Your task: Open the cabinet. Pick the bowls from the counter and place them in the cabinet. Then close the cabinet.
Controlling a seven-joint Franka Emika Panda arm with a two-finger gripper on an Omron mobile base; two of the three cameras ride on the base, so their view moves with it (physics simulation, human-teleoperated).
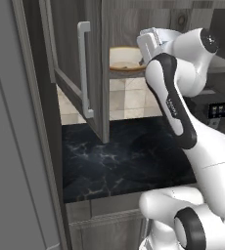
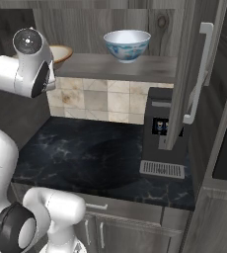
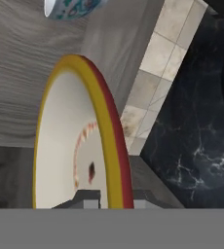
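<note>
The cabinet stands open, its left door [image 1: 97, 68] and right door [image 2: 187, 74] both swung out. The white bowl with the blue pattern [image 2: 127, 44] rests on the wooden shelf [image 2: 115, 67], and its edge shows as the patterned bowl [image 3: 72, 8] at the top of the hand view. The cream bowl with the orange-brown rim [image 1: 124, 58] is at the shelf's left end, half hidden behind my arm in the right base view [image 2: 62, 53]. My gripper [image 3: 116, 197] is shut on the rim of this cream bowl [image 3: 65, 141]. The black counter [image 1: 119, 156] lies below.
A dark coffee machine [image 2: 160, 133] stands on the counter [image 2: 86, 153] under the right door, whose bar handle [image 2: 199, 74] juts forward. The left door's handle [image 1: 85, 68] hangs over the counter's left part. Beige tiles [image 2: 100, 101] back the counter.
</note>
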